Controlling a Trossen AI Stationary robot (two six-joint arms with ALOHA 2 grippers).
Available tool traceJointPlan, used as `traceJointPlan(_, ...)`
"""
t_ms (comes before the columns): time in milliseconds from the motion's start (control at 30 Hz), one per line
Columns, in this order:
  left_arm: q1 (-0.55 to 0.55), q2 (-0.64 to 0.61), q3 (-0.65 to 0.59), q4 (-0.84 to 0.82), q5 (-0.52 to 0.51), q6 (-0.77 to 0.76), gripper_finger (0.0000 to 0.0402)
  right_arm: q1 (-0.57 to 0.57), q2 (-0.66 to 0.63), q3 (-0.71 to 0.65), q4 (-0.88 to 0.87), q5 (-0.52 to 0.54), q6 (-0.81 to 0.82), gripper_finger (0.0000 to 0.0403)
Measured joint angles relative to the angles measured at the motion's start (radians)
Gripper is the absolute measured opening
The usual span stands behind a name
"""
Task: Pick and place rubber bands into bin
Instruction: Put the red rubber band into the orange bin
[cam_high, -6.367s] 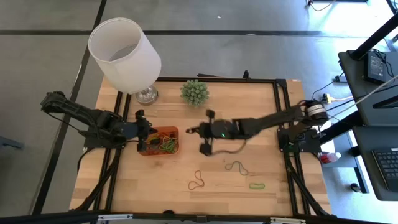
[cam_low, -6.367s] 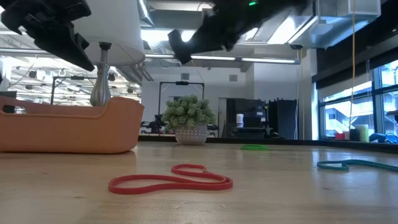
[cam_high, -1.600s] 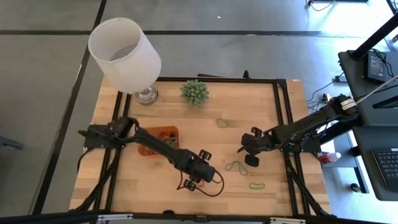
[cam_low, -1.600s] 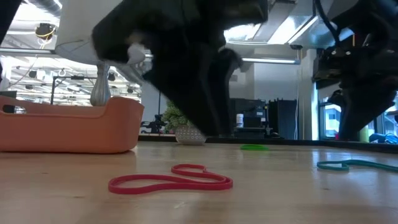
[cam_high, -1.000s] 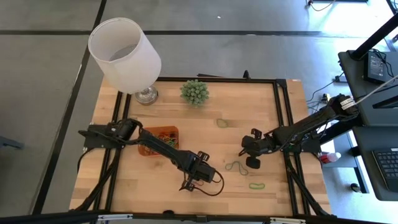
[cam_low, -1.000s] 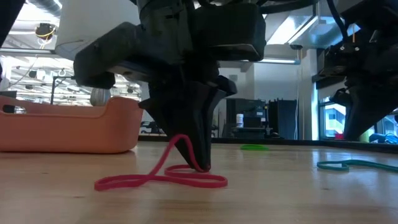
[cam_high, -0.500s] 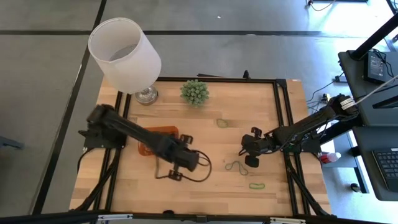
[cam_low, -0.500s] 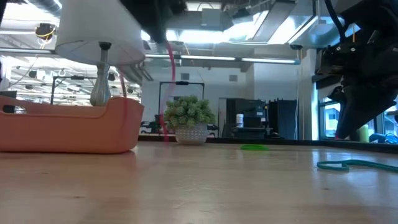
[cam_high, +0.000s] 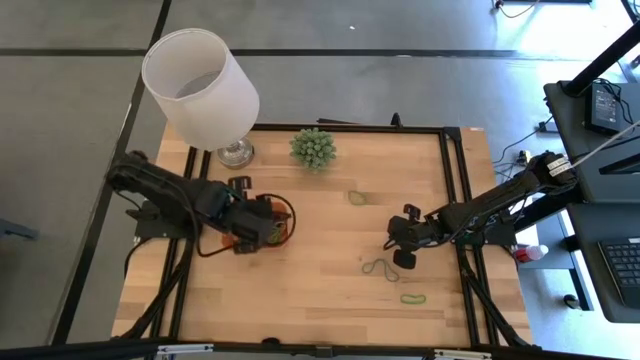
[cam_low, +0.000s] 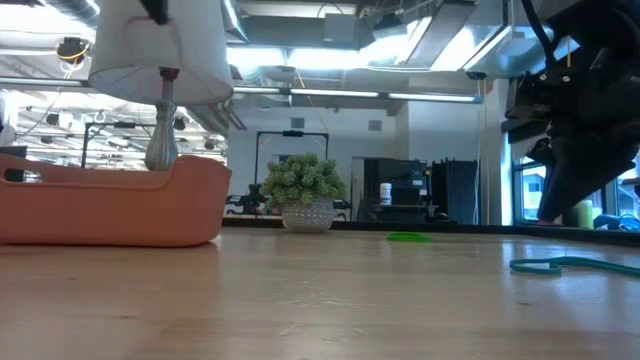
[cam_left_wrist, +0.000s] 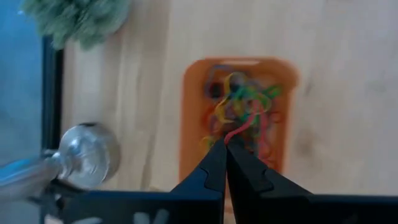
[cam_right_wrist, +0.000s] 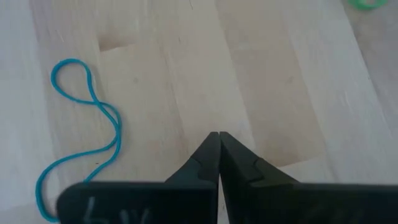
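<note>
white lampshade (cam_high: 201, 88) on chrome base (cam_high: 236, 153), far-left bench (cam_high: 320, 290) corner | spiky green plant (cam_high: 312, 148) beside it | grey floor (cam_high: 400, 25) beyond

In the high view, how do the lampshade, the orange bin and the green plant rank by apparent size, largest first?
1. lampshade, though it stands higher, nearer the camera.
2. orange bin, partly hidden by the left arm.
3. green plant.
</note>
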Motion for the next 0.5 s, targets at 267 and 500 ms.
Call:
traceJointPlan(267, 0.012, -0.044, -0.237, 0.039, -0.068, -0.083, 0.0002, 0.0, 0.0, 0.0, 0.019, 0.0, 0.0, 0.0008)
traceJointPlan(500, 0.056, -0.045, -0.508, 0.277, 0.053, -0.073, 0.0002, 0.0, 0.0, 0.0, 0.028, 0.0, -0.001, 0.0008)
